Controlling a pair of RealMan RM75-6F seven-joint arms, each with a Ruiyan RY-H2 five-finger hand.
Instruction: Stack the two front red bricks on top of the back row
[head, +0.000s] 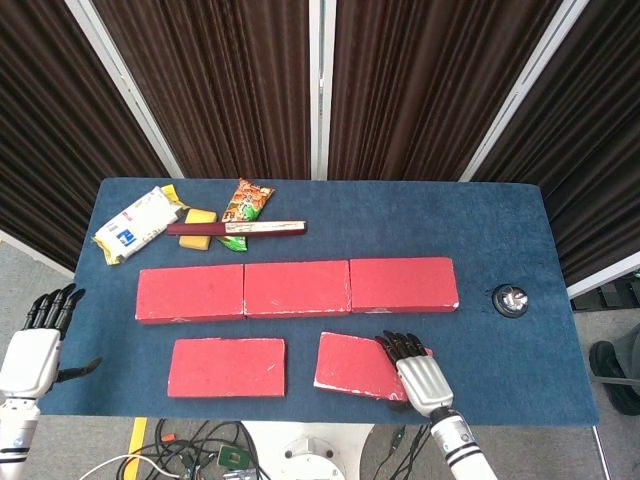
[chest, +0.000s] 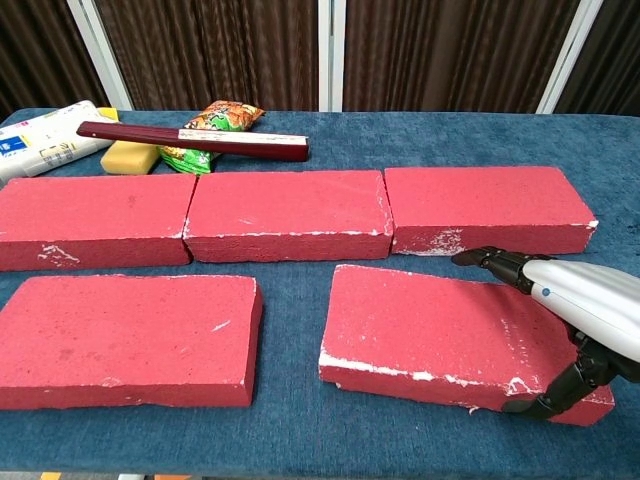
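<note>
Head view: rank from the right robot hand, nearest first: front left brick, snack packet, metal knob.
From the right robot hand:
1. Metal knob, out toward the table's right edge.
2. Front left brick, across the front row.
3. Snack packet, at the back left.

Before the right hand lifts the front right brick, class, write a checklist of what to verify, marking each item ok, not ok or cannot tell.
1. Right hand over the front right brick, fingers across the top, thumb at the near edge: ok.
2. Grip firm enough to lift: cannot tell.
3. Back row bricks bare on top: ok.
4. Left hand off the table, fingers apart: ok.
5. Front left brick lies apart from the lift: ok.
</note>
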